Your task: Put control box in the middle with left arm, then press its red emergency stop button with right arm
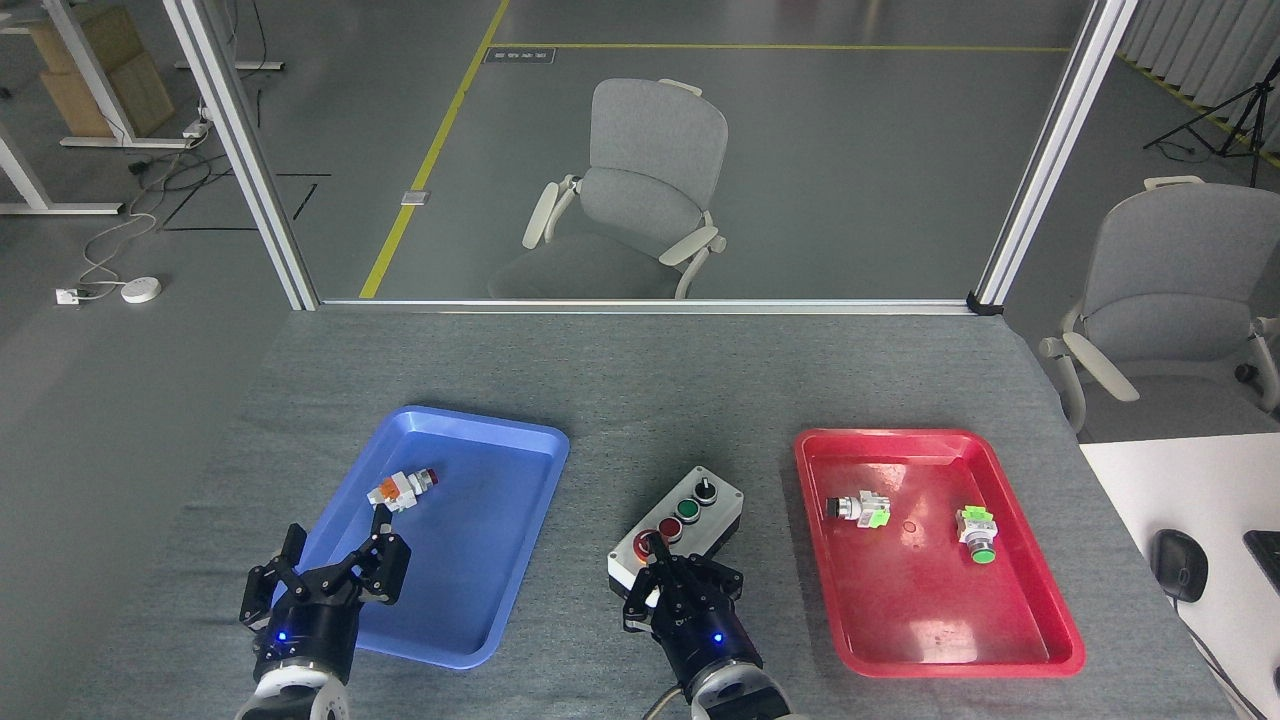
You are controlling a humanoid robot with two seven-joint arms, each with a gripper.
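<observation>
The control box lies diagonally on the bare grey cloth, the middle, between the two trays. Along its top run a black knob, a green button, a small red button and the red emergency stop button at its near left end. My right gripper comes in from below with its fingers pressed together, shut; its tip is at the near edge of the emergency stop button and hides part of it. My left gripper is open with nothing in it, over the near left part of the blue tray.
The blue tray on the left holds a loose white-and-orange push button. The red tray on the right holds two small switches. Office chairs stand beyond the table; a mouse lies at the right.
</observation>
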